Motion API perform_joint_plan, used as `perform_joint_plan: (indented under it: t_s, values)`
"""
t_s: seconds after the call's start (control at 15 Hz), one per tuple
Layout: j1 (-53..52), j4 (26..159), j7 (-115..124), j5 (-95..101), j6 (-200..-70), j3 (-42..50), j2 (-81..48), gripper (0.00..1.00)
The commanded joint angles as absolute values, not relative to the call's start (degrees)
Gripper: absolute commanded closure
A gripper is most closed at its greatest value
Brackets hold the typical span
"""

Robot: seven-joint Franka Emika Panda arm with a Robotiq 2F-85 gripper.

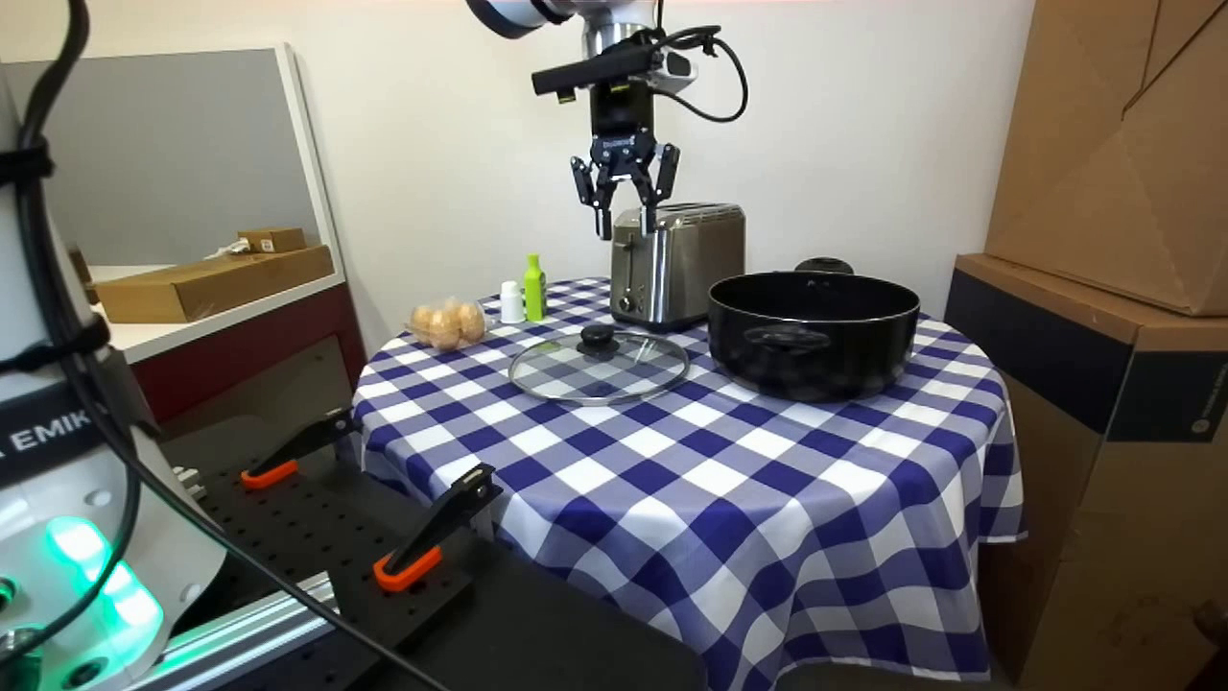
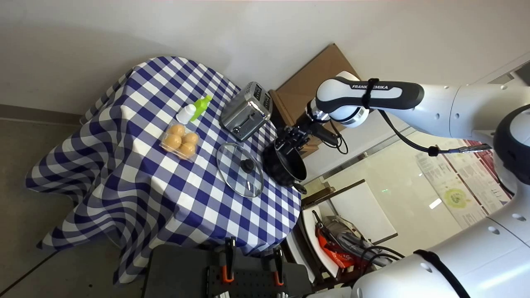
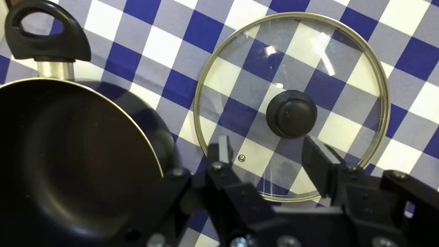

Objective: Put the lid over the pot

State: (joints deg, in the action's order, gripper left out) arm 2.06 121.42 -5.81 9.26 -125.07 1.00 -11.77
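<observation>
The lid lies flat on the checked tablecloth, knob up, in both exterior views point(image 1: 556, 372) point(image 2: 232, 167) and in the wrist view point(image 3: 291, 115). It is clear glass with a metal rim and a black knob. The black pot stands uncovered beside it, seen in both exterior views point(image 1: 815, 350) point(image 2: 274, 167) and at the left of the wrist view point(image 3: 85, 154). My gripper point(image 1: 625, 226) is open and empty, fingers pointing down, high above the table. It also shows in an exterior view point(image 2: 283, 148) and in the wrist view point(image 3: 265, 142), where the lid's knob appears just beyond the fingertips.
A steel toaster point(image 1: 700, 264) stands behind the lid and pot. A pack of several eggs point(image 1: 449, 323), a white bottle point(image 1: 511, 302) and a green bottle point(image 1: 534, 290) stand past the lid. Large cardboard boxes point(image 1: 1074, 537) stand beside the table on the pot's side.
</observation>
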Motion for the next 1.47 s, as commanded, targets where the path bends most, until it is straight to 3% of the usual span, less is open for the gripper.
perform_joint_plan:
  t_s: [0.0,0.27,0.53,0.93,1.4]
  values:
    - [1.55,121.68,-7.36,8.58,-125.02,0.50,-11.85,0.50]
    - [0.13,119.67,-5.68,10.22,-124.84,-0.04,-15.78,0.21]
    - [-1.04,117.01,-5.17,11.46,-123.97,-0.01,-20.14,0.11]
    - [-1.87,112.29,-4.50,13.22,-122.53,0.41,-26.82,0.24]
    - [-2.93,109.60,-4.62,12.82,-120.84,0.08,-31.72,0.26]
